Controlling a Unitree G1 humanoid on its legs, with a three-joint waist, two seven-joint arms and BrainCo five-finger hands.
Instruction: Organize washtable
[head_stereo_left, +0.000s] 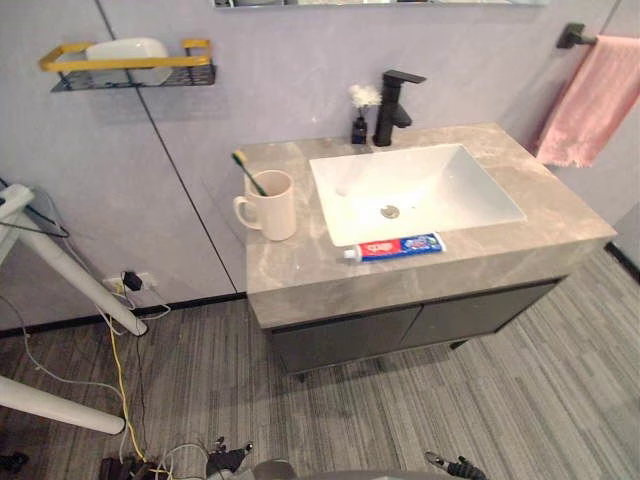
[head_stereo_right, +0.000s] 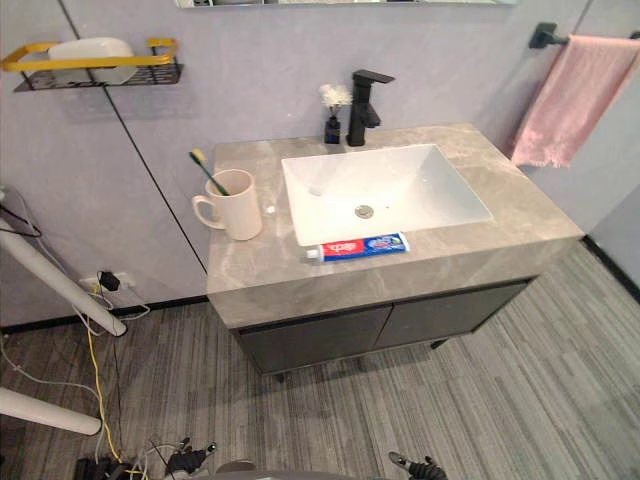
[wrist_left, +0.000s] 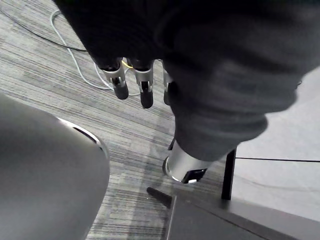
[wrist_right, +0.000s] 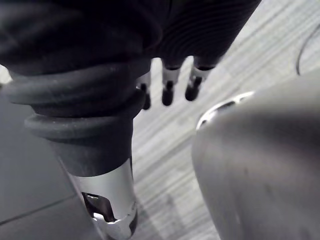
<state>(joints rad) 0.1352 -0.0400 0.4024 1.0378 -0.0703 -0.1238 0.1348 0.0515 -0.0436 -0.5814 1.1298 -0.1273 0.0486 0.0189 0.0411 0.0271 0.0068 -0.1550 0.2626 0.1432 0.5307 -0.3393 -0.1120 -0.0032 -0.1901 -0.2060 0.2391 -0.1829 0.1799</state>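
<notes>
A grey stone washtable (head_stereo_left: 300, 275) with a white sink (head_stereo_left: 415, 190) stands against the wall. Left of the sink is a cream mug (head_stereo_left: 270, 205) holding a yellow-headed toothbrush (head_stereo_left: 248, 172). A red-and-blue toothpaste tube (head_stereo_left: 395, 247) lies flat on the counter along the sink's front rim. My left hand (wrist_left: 121, 82) hangs low over the floor, away from the counter, fingers straight and empty. In its own wrist view my right hand (wrist_right: 169, 86) hangs the same way, fingers relaxed, holding nothing.
A black faucet (head_stereo_left: 392, 105) and a small dark bottle with white flowers (head_stereo_left: 360, 115) stand behind the sink. A pink towel (head_stereo_left: 595, 100) hangs on a rail at the right. A yellow-railed wall shelf (head_stereo_left: 130, 68) carries a white dish. White poles and cables lie at the left.
</notes>
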